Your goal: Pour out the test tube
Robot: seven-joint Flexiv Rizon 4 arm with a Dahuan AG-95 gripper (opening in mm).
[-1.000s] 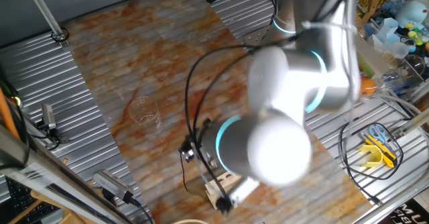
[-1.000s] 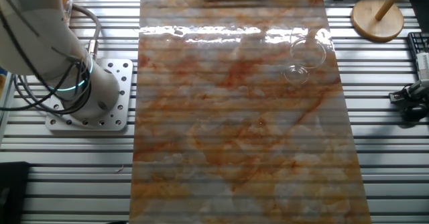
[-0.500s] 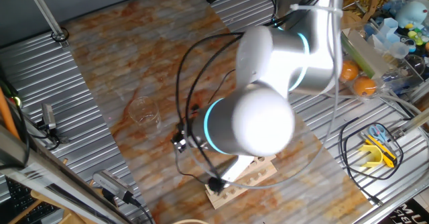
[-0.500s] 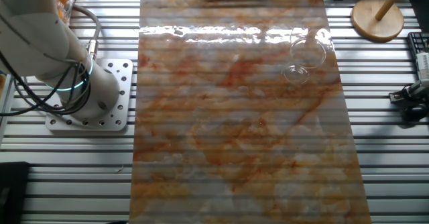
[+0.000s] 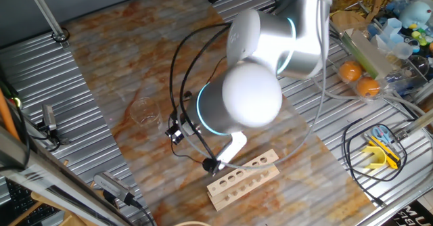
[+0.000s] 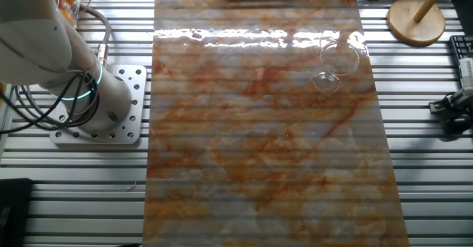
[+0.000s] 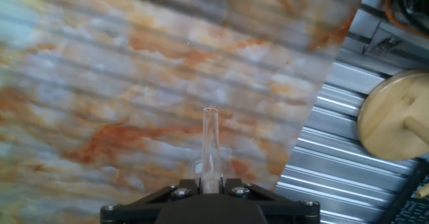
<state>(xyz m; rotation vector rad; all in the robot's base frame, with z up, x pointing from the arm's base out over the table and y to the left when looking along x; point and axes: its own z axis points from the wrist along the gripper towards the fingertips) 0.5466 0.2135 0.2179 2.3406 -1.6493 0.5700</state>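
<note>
Orange-veined marble tabletop (image 7: 100,83) beneath the pincer (image 7: 211,184), its black jaws clenched on a slim clear glass test tube (image 7: 210,143) pointing ahead

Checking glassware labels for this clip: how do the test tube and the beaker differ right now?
The test tube is slim and pencil-thin, held in the gripper above the table; the beaker is wide and stands free on the marbled tabletop, away from the gripper. Both are clear, colourless glass.
</note>
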